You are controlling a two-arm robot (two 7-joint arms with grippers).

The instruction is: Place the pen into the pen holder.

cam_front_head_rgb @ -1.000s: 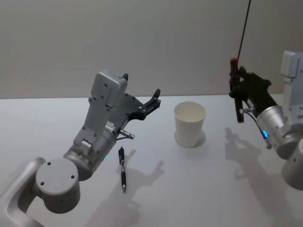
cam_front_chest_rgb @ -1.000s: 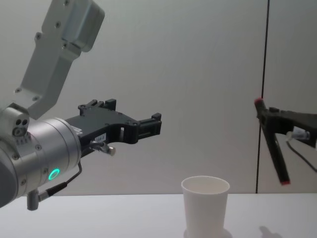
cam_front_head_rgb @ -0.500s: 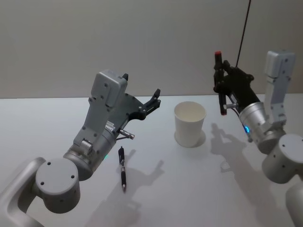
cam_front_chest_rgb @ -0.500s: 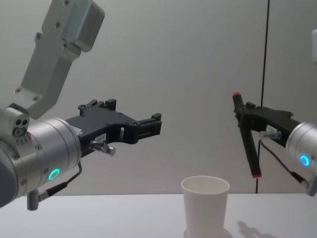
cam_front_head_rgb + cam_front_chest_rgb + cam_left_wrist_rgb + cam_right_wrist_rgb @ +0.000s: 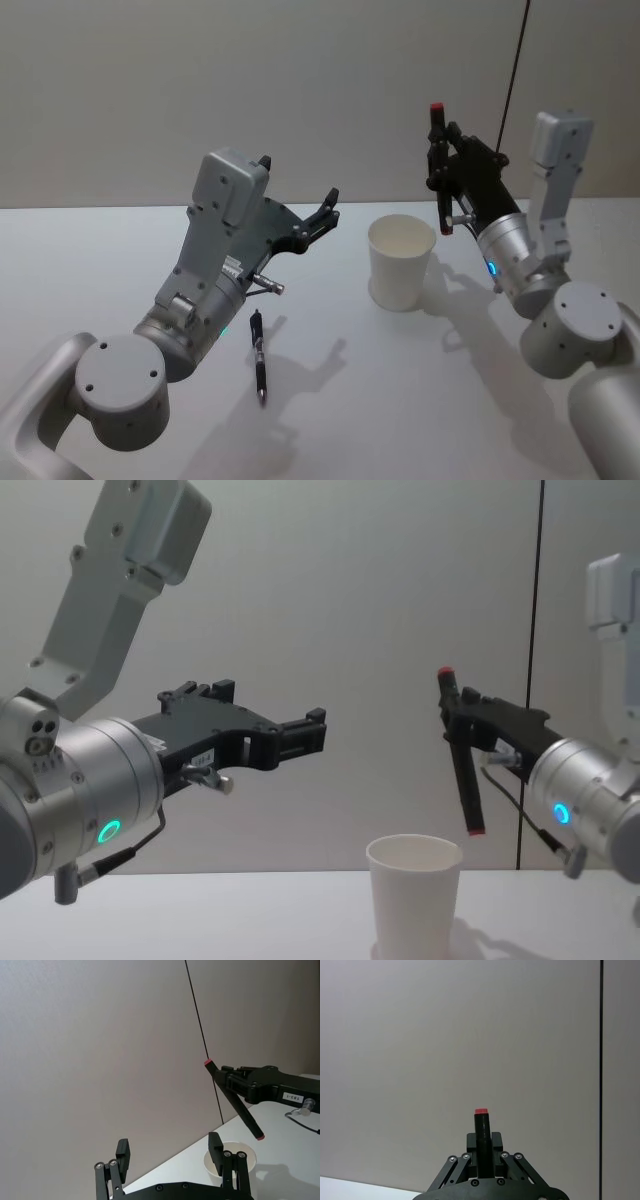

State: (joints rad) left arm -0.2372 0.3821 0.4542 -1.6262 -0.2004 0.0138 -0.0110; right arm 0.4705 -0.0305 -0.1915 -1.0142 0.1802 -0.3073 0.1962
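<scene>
Your white desk (image 5: pixel 400 400) carries just two things, so nothing crowds the drop. Your left gripper (image 5: pixel 169 1152) hangs above the desk's left half with its fingers spread wide and nothing between them. It looks parked there to leave the other arm room.

Your right gripper (image 5: pixel 443 185) is doing the work. It is raised above the far right part of the desk and pinches the pen (image 5: pixel 466 780) partway along its shaft. That grip leaves a long lower length free, enough, I judge, to enter the cup before the fingers reach the rim.

The pen holder (image 5: pixel 400 262) stands upright near the desk's far edge, a little right of centre, mouth open upward. The pen is held nearly upright, tilted slightly, with its red lower tip above the holder's rim on its right side and clear of it. By my reading you need to shift it a little further left over the mouth before lowering.

A second, dark pen (image 5: pixel 259 358) lies flat on the desk left of the holder, below your left arm.
</scene>
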